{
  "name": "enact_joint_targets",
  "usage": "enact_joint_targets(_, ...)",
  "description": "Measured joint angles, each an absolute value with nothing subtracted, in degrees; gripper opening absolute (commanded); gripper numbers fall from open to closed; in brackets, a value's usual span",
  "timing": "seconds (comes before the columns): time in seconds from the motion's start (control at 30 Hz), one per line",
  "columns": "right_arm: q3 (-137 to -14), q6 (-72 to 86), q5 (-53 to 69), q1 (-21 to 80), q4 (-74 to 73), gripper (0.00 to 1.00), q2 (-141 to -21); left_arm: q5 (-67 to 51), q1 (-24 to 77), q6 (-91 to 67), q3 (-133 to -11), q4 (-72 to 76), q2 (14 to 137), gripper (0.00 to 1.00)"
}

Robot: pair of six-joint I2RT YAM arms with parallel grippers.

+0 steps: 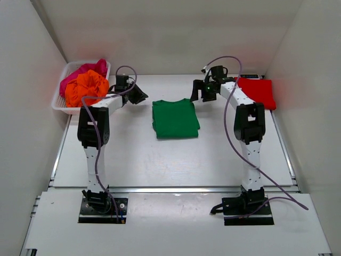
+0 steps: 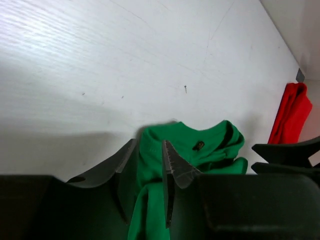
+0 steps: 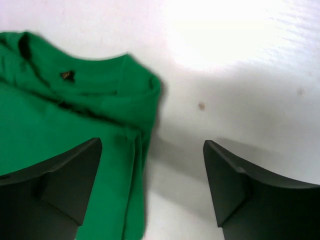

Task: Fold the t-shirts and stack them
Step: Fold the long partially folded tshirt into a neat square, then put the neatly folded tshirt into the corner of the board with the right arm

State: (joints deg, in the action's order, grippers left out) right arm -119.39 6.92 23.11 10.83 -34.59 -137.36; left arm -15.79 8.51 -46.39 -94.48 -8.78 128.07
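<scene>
Green t-shirt (image 1: 175, 118) is flanked at its far-edge corners by left gripper (image 1: 140, 96) and right gripper (image 1: 196, 95), both spread, empty.

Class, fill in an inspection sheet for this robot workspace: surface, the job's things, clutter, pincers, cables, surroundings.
Surface: white table.
Job's things: green shirt folded at centre; red shirt folded far right; orange shirt and pink shirt bunched in the basket, far left.
Clutter: a small black device behind the red shirt.
Pincers: left pincer open, by the green shirt's left side; right pincer open, by its far right corner.
Cables: a purple cable along each arm.
Surroundings: white walls on three sides.
</scene>
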Motion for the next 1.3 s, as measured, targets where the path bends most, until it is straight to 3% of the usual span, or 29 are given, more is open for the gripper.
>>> enact_joint_targets(0.1,-111.0,7.4,24.0,9.9,-32.0,0.89,-130.6,-16.0,7.3,-46.6,-87.6,-5.9,122.3,0.36)
enact_joint_targets(0.37,-94.1,7.4,24.8,10.8,-25.9,0.99,-119.1,-19.7,9.9,-46.5,-68.0,0.5,104.5,0.36)
enact_joint_targets(0.53,-89.3,8.6,24.4,14.6,-24.3,1.00,-119.1,-20.3,15.7,-46.6,-64.0,2.2,104.8,0.35)
enact_joint_targets(1.03,-91.9,10.6,5.4,21.0,-25.1,0.99,-123.0,-15.6,18.0,-44.4,-74.8,-8.0,118.5,0.28)
enact_joint_targets(1.2,-102.9,9.8,4.8,22.2,-32.9,0.91,-129.1,-15.7,18.1,-44.2,-75.8,-8.8,119.0,0.27)
enact_joint_targets(1.3,-110.3,9.7,4.2,22.9,-37.9,0.80,-133.3,-15.7,18.1,-44.3,-75.6,-8.4,119.0,0.27)
